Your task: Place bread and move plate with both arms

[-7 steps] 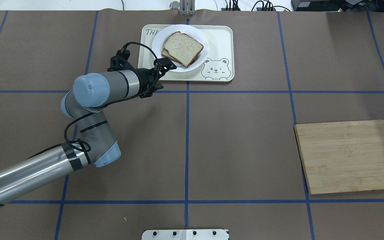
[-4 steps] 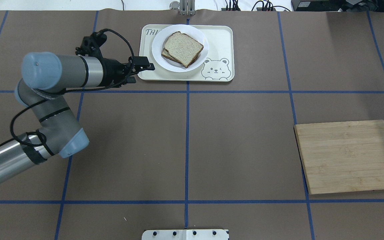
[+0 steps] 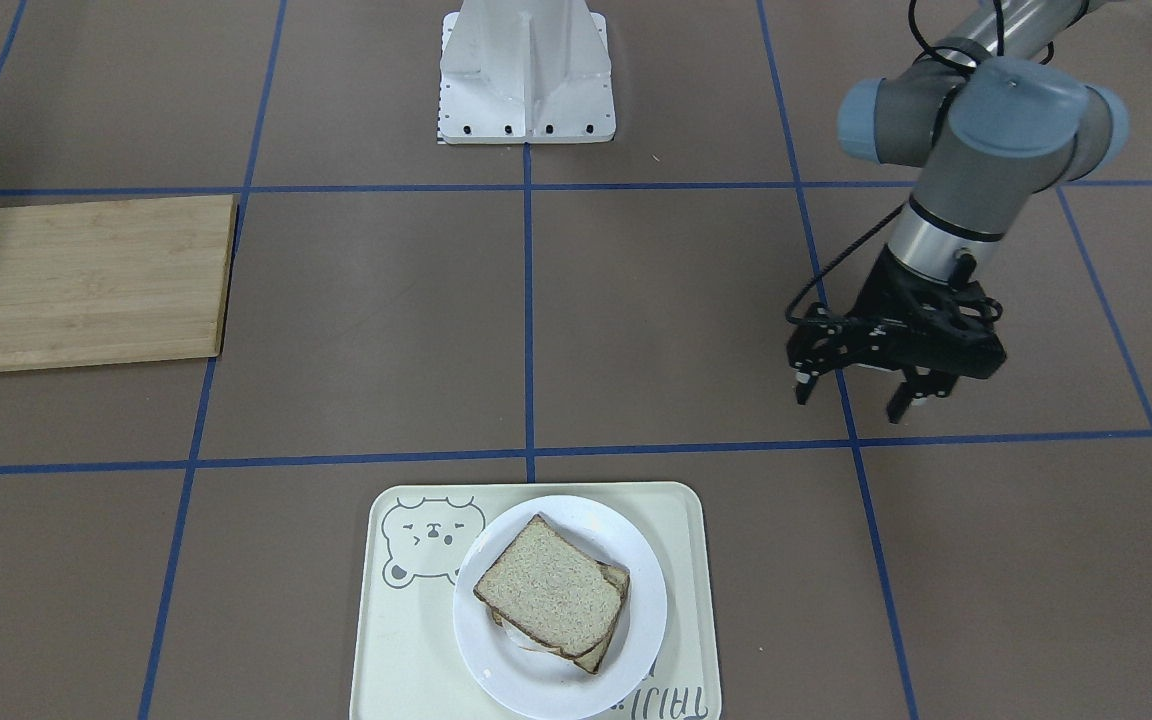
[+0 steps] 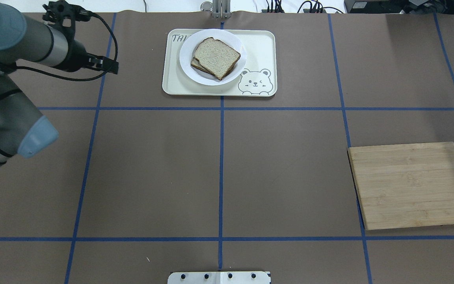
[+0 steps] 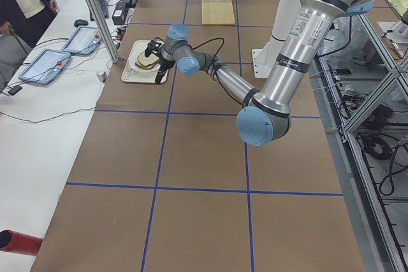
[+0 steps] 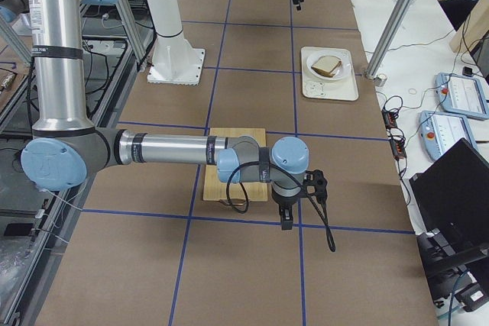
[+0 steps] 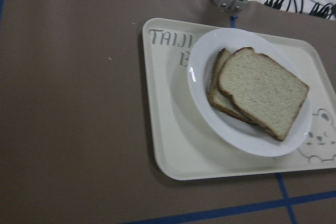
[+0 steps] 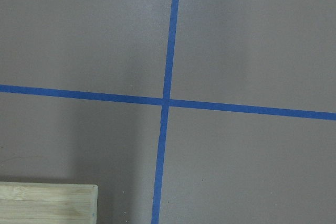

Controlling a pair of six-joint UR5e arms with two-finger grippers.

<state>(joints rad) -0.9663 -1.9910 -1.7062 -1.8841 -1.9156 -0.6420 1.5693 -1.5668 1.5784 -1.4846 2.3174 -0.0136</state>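
Left fingers (image 3: pixel 904 400) spread empty over brown blue-taped table (image 3: pixel 676 320); right fingers (image 6: pixel 286 224), also spread empty.

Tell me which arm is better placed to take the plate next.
Probably left: the left gripper, open, hangs near the tray that holds the plate. The right gripper is far off, by the cutting board.

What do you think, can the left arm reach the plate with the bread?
Probably yes. The left gripper hangs open over bare table away from the tray, and nothing stands between it and the plate. The bread on top leaves the rim free to grab.
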